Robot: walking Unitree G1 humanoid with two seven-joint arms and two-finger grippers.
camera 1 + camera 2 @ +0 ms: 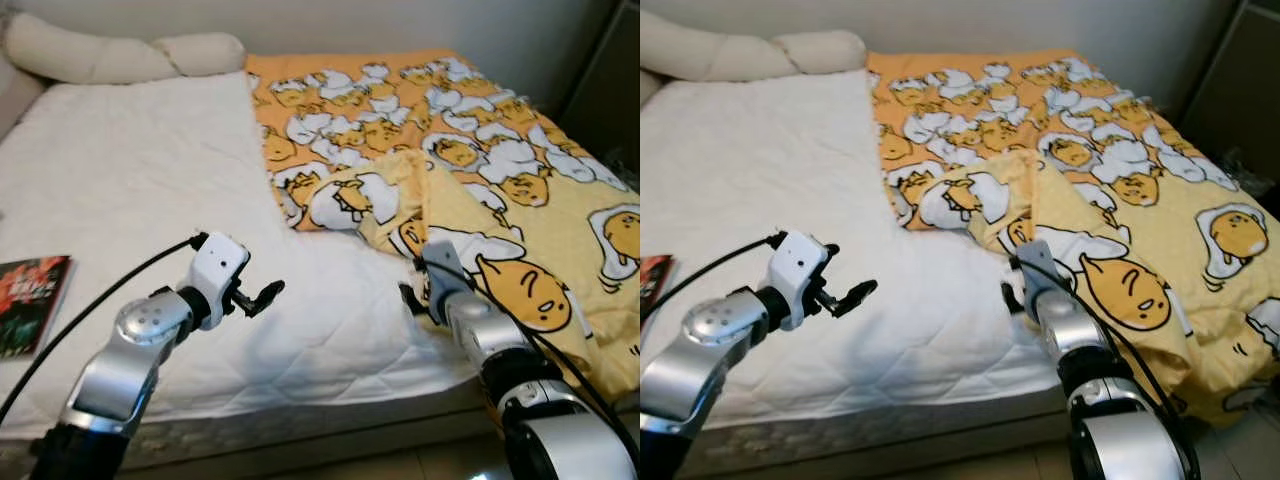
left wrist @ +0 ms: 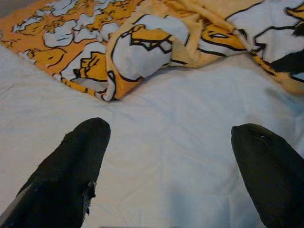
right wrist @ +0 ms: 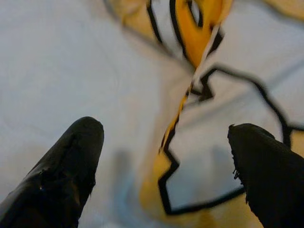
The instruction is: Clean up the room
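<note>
Left gripper — arm raised over the white bed, fingers spread, empty. Right gripper — fingers wide, straddling the yellow blanket edge, gripping nothing.

Yellow-orange blanket printed with white egg cartoons, white quilted mattress, seemingly cream pillows.

My two arms are brushed silver metal with a soft sheen. My left gripper and right gripper have matt black fingers, rough at the edges. Beneath them the white quilted cloth mattress cover looks matt. The yellow printed fleece blanket looks soft, and the dark paperback book glossy.
</note>
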